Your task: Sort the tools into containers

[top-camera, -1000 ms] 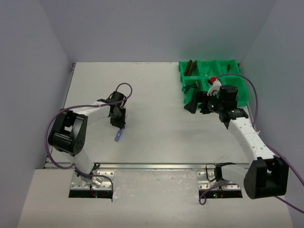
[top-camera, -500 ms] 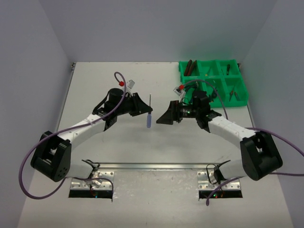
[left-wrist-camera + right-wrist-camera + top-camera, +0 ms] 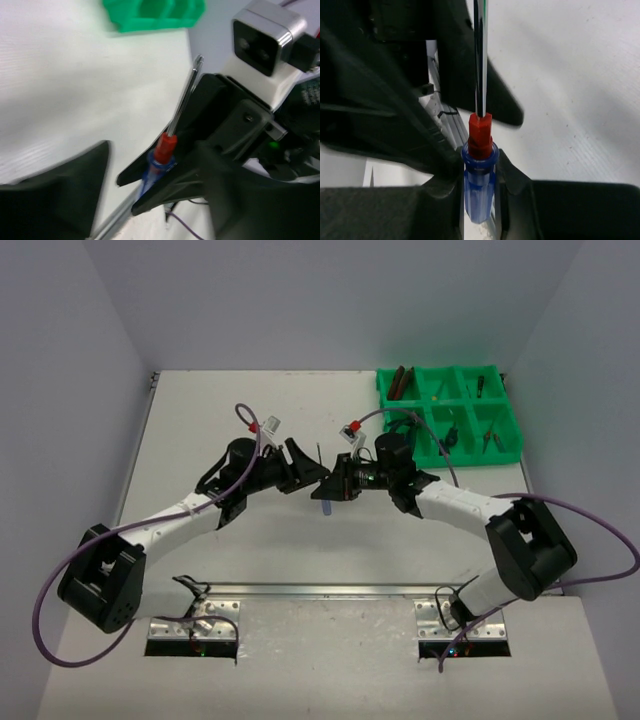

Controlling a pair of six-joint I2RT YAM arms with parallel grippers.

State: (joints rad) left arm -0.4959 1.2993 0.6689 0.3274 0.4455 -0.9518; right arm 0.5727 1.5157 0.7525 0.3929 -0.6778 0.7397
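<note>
A screwdriver (image 3: 324, 502) with a blue handle, red collar and thin steel shaft is held about level above the middle of the table. My right gripper (image 3: 334, 487) is shut on its blue handle (image 3: 479, 187), one finger on each side, shaft pointing to the back of the table. My left gripper (image 3: 306, 471) faces it from the left with its jaws spread wide; its fingers (image 3: 55, 200) stand clear of the screwdriver (image 3: 162, 152). The green tray (image 3: 384, 400) with six compartments sits at the table's far right and holds several dark tools (image 3: 400, 381).
The two grippers are almost nose to nose above the table's middle. Purple cables loop over both arms. The tray's corner (image 3: 155, 12) shows at the top of the left wrist view. Grey walls close in the table on three sides.
The right arm swung from the tray to the centre and shut on the screwdriver's handle. The left gripper, which had carried the screwdriver there, has opened.
</note>
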